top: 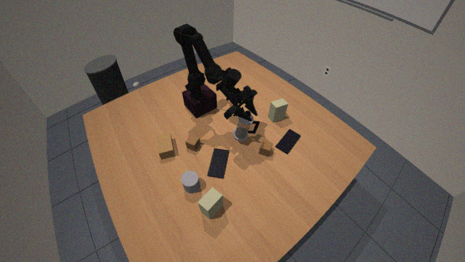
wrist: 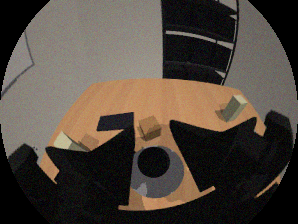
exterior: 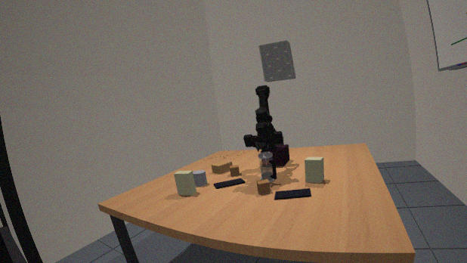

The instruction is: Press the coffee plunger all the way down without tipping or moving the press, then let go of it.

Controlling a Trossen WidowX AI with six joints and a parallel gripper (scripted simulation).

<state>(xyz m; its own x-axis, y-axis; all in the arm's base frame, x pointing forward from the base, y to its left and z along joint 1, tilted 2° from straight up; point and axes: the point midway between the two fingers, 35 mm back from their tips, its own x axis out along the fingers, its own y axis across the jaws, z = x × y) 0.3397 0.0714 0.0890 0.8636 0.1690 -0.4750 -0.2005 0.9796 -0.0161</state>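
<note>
Black plunger knob (wrist: 154, 161) between parted gripper (wrist: 150, 156) fingers.

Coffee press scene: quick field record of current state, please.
press: coffee press, upright on the table
plunger knob: black, low at the lid
end effector: above the press, fingers apart either side of the knob, holding nothing
nearest clutter: brown cube, dark flat slab
other items: two pale green blocks, grey cylinder
</note>
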